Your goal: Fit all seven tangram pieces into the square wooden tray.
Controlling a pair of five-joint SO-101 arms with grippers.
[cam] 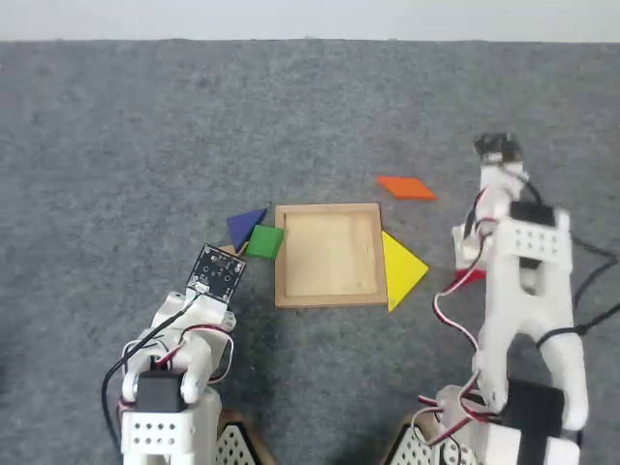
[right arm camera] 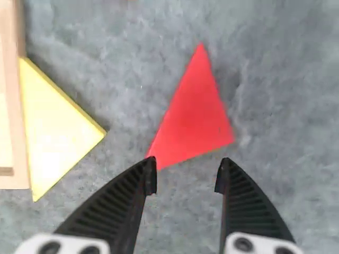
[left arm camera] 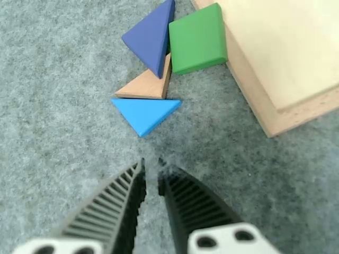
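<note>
The square wooden tray (cam: 329, 209) lies mid-table with nothing in it. At its left sit a dark blue triangle (cam: 246, 226) and a green square (cam: 264, 241). My left gripper (left arm camera: 151, 170) is slightly open and empty, just short of a light blue triangle (left arm camera: 144, 112). Beyond that lie a tan triangle (left arm camera: 148, 85), the dark blue triangle (left arm camera: 151, 36) and the green square (left arm camera: 197, 38) against the tray wall (left arm camera: 254, 98). My right gripper (right arm camera: 186, 172) stands open over the near corner of a red triangle (right arm camera: 195, 114). A yellow triangle (right arm camera: 53, 135) touches the tray's right side (right arm camera: 9, 106).
An orange parallelogram (cam: 407, 187) lies beyond the tray's far right corner. The yellow triangle (cam: 401, 268) points right toward the right arm (cam: 518, 242). The left arm (cam: 203, 300) stands at the tray's near left. Grey carpet covers the table.
</note>
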